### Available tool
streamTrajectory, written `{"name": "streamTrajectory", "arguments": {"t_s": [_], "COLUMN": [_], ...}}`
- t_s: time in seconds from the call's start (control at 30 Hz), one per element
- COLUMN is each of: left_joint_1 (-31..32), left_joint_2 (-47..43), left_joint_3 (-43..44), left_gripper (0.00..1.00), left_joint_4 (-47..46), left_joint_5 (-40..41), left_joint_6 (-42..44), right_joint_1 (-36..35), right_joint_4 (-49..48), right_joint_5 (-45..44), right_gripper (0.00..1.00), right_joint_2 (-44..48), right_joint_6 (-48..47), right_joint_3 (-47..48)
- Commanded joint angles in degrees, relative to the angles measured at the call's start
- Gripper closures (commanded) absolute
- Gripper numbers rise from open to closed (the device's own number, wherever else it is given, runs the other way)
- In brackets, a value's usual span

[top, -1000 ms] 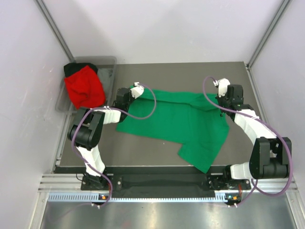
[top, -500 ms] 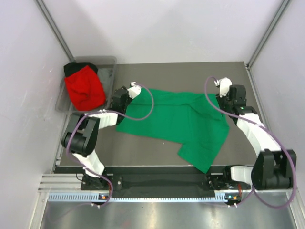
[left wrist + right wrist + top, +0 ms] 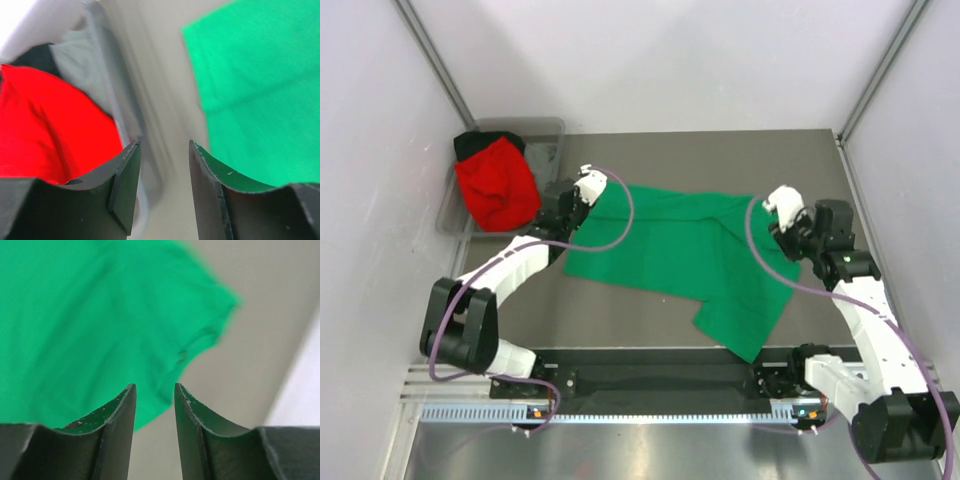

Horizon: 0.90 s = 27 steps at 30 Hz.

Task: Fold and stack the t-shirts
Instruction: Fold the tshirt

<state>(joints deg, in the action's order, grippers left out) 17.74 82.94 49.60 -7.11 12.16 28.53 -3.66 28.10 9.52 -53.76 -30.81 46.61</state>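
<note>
The bright green t-shirt (image 3: 680,255) lies spread on the table, one sleeve reaching toward the near edge. The red t-shirt (image 3: 498,183) is bunched in the grey bin (image 3: 548,150), with the black t-shirt (image 3: 470,143) behind it. My left gripper (image 3: 578,200) hovers between the bin and the green shirt's far-left corner, open and empty. In the left wrist view it (image 3: 164,150) has the red shirt (image 3: 50,125) to its left and the green cloth (image 3: 260,90) to its right. My right gripper (image 3: 782,222) stands open over the green shirt's right edge. Nothing sits between its jaws (image 3: 155,390), and green cloth (image 3: 90,315) lies below.
The bin stands at the table's far-left corner, its rim (image 3: 107,90) close to my left fingers. White walls enclose the table on three sides. Bare grey table (image 3: 620,310) lies in front of the shirt.
Both grippers opened and let go of the green shirt's far corners. The left one drew back toward the bin; the right one pulled nearer. The shirt stays flat.
</note>
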Motion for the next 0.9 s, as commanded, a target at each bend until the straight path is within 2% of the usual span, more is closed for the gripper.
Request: {"name": "streamTrajectory", "arguments": {"t_s": [0.0,0.13,0.23,0.3,0.4,0.57,0.7,0.73,0.87], "left_joint_1": [0.28,0.19,0.28,0.28,0.28,0.37,0.28,0.28,-0.16], "left_joint_2": [-6.29,-9.72,-10.16,-9.64,-6.83,5.20,13.38,16.61,24.28], "left_joint_3": [1.99,0.67,0.49,0.93,3.12,13.92,23.49,25.09,32.38], "left_gripper": [0.51,0.50,0.49,0.48,0.47,0.48,0.47,0.46,0.40], "left_joint_4": [13.06,17.30,18.18,19.15,19.86,23.01,24.43,24.78,24.87], "left_joint_5": [-5.92,-6.28,-5.31,-7.58,-10.13,-9.62,-8.04,-6.90,-3.03], "left_joint_6": [-3.22,-1.20,-0.59,-0.67,-2.42,-2.87,-4.88,-5.33,-7.70], "right_joint_1": [-0.73,-1.35,-2.22,-2.58,-2.58,-2.41,-2.14,-2.05,-0.91], "right_joint_4": [12.83,29.33,37.35,37.47,29.93,11.75,-7.12,-9.61,-16.31], "right_joint_5": [14.89,24.38,25.64,24.76,21.16,18.35,11.15,7.39,2.44], "right_gripper": [0.62,0.56,0.55,0.55,0.55,0.55,0.55,0.54,0.54], "right_joint_2": [3.92,4.54,1.03,-0.38,0.93,0.15,-5.46,-6.96,-16.53], "right_joint_6": [-16.68,-28.50,-35.54,-36.52,-33.46,-23.80,-10.26,-8.41,-1.21], "right_joint_3": [-1.34,-0.13,1.72,1.64,-0.46,-2.93,-3.28,-3.19,0.75]}}
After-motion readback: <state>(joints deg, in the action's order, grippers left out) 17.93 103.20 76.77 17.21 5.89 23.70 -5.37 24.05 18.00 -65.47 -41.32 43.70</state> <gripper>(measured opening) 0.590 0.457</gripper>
